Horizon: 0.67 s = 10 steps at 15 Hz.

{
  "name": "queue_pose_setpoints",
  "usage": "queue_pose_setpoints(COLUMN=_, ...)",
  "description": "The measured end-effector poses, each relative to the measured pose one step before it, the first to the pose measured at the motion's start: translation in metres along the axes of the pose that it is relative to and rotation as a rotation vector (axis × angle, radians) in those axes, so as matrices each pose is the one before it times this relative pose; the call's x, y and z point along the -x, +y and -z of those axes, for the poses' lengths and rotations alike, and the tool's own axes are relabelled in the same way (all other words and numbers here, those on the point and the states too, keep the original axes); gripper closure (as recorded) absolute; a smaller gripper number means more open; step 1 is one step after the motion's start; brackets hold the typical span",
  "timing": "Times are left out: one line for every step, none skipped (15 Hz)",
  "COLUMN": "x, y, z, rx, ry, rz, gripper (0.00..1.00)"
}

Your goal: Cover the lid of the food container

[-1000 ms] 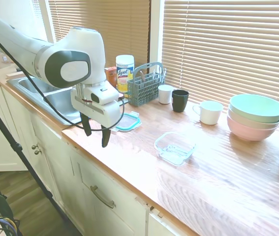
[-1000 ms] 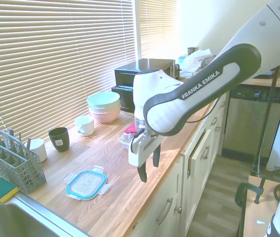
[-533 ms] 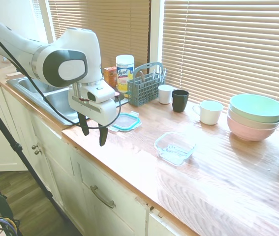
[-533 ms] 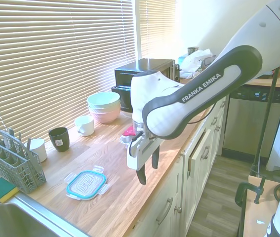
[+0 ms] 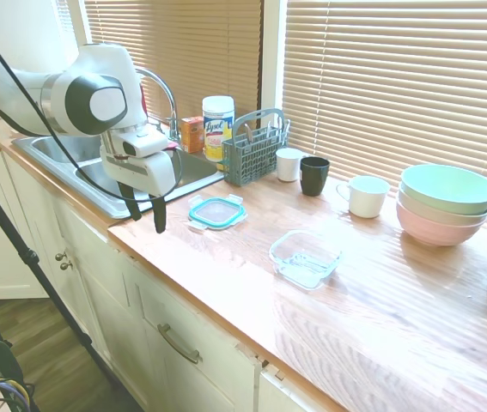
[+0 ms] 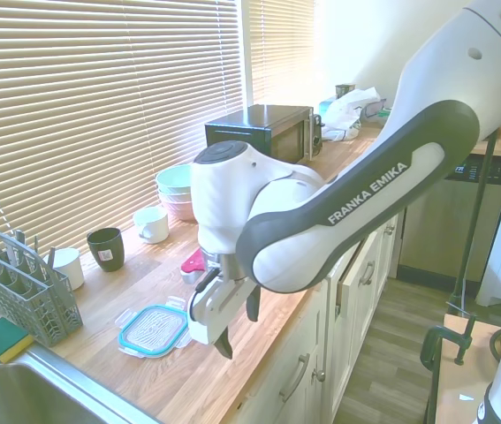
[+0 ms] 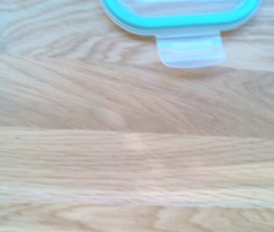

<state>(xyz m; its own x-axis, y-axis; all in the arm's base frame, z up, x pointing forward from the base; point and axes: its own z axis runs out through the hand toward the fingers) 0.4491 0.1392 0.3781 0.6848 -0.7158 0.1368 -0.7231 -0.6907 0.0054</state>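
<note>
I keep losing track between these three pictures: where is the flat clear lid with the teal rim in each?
First exterior view: the flat clear plastic lid with the teal rim lies on the wooden counter, left of centre.
Second exterior view: lower left.
Wrist view: only its edge and one tab.
Shared landmark: the grey cutlery basket, in both exterior views.

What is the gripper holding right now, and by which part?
Nothing. The gripper is open and empty above the counter edge. The lid lies flat on the counter beside it, untouched, and the food container sits uncovered further along.
</note>
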Motion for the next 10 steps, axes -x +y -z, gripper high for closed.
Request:
queue_pose_setpoints(x=0.00141, y=-0.01272, z=0.00330, rx=0.00166, ry=0.00496, rz=-0.00339, gripper=0.00)
queue_pose_setpoints(x=0.00069, y=-0.01229, z=0.00416, rx=0.00070, ry=0.00450, rz=-0.00386, gripper=0.00)
queue_pose_setpoints(x=0.00039, y=-0.01190, z=0.00482, rx=0.00154, ry=0.00345, rz=-0.00617, gripper=0.00)
queue_pose_setpoints(x=0.00097, y=-0.01124, z=0.00559, rx=-0.00004, ry=0.00476, rz=-0.00676, gripper=0.00)
queue_pose_setpoints(x=0.00201, y=-0.01065, z=0.00421, rx=0.00096, ry=0.00708, rz=-0.00769, gripper=0.00)
queue_pose_setpoints(x=0.00389, y=-0.00937, z=0.00166, rx=0.00406, ry=0.01266, rz=-0.00651, gripper=0.00)
queue_pose_setpoints(x=0.00459, y=-0.00817, z=-0.00170, rx=0.00539, ry=0.01333, rz=-0.00759, gripper=0.00)
queue_pose_setpoints(x=0.00564, y=-0.00724, z=-0.00397, rx=0.00707, ry=0.01254, rz=-0.00586, gripper=0.00)
queue_pose_setpoints(x=0.00486, y=-0.00724, z=-0.00446, rx=0.00615, ry=0.01341, rz=-0.00591, gripper=0.00)
queue_pose_setpoints(x=0.00401, y=-0.00688, z=-0.00405, rx=0.00428, ry=0.01057, rz=-0.00610, gripper=0.00)
